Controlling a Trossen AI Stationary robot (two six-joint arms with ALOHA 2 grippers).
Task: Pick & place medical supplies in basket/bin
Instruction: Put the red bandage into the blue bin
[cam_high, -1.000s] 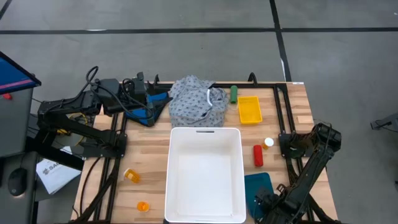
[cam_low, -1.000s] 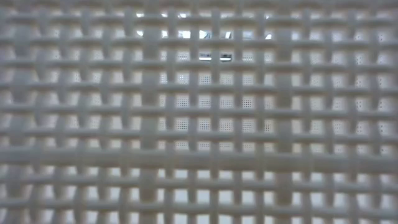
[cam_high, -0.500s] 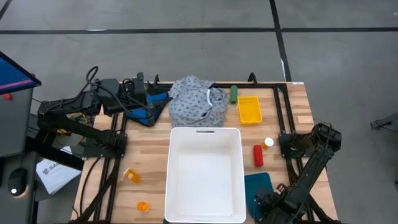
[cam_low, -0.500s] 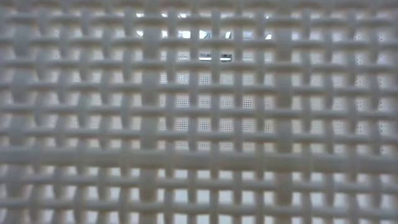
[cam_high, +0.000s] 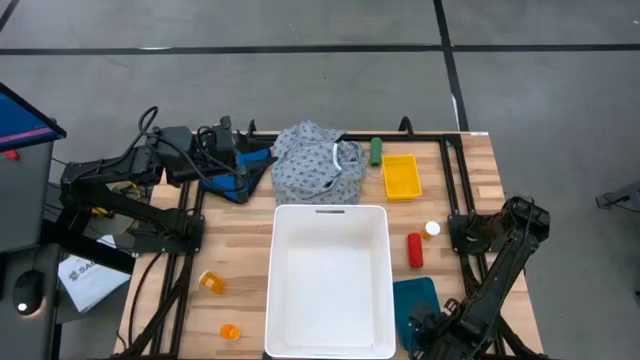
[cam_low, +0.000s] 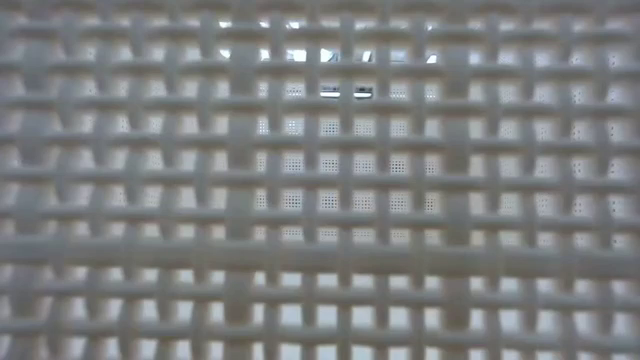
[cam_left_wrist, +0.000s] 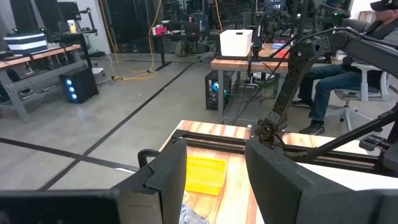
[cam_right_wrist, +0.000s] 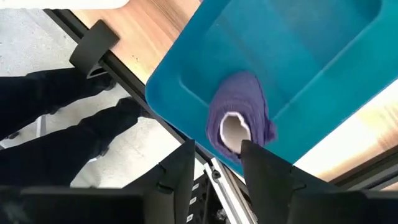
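The grey-white dotted garment (cam_high: 315, 165) lies heaped at the table's far edge, behind the white basket (cam_high: 370, 225). Beside it are a green cylinder (cam_high: 376, 151) and a yellow tray (cam_high: 400, 176). A red cylinder (cam_high: 414, 250) and a white-capped orange bottle (cam_high: 431, 229) lie right of the basket, and two orange bottles (cam_high: 212, 282) (cam_high: 229, 331) lie left of it. A purple cylinder (cam_right_wrist: 239, 121) lies in a teal tray (cam_right_wrist: 298, 62). My right gripper (cam_right_wrist: 217, 149) is open just short of it. My left gripper (cam_left_wrist: 214, 155) is open, level beside the garment (cam_left_wrist: 189, 214). My right gripper has one fingertip (cam_right_wrist: 252, 155) in front of the purple cylinder's open end (cam_right_wrist: 231, 130), which lies in the teal tray. I cannot tell whether the fingertip touches it.
The basket's lattice wall (cam_low: 320, 180) fills the low view. Black frame rails (cam_high: 190, 230) (cam_high: 455, 190) run along both sides of the table. My left arm's cables and a blue-and-black thing (cam_high: 185, 150) sit at the far left corner. A seated person (cam_left_wrist: 348, 74) is in the room beyond.
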